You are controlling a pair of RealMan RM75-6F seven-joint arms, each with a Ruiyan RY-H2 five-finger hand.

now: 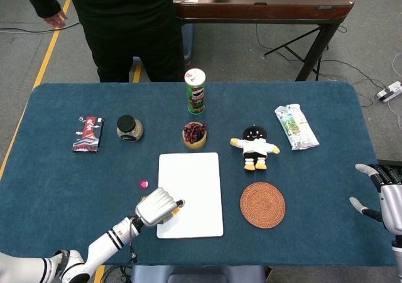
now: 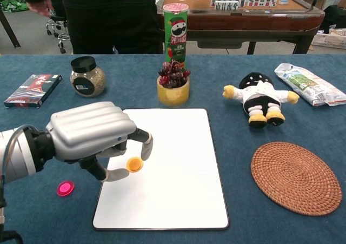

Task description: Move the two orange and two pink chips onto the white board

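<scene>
— Chips first: where do you have them?

— Your left hand [image 2: 92,138] pinches one orange chip [image 2: 133,164] between thumb and a fingertip, over the left part of the white board [image 2: 178,190]. One pink chip [image 2: 65,188] lies on the blue table [image 2: 43,211], left of the board and apart from it. I can't make out the other chips from either camera.

— And your right hand?

— Your right hand [image 1: 384,195] sits at the table's right edge, fingers spread, holding nothing.

— What surrounds the board?

— A bowl of fruit [image 2: 173,84] just behind it, a woven mat [image 2: 296,177] to its right, a plush doll [image 2: 261,100] beyond the mat.
</scene>
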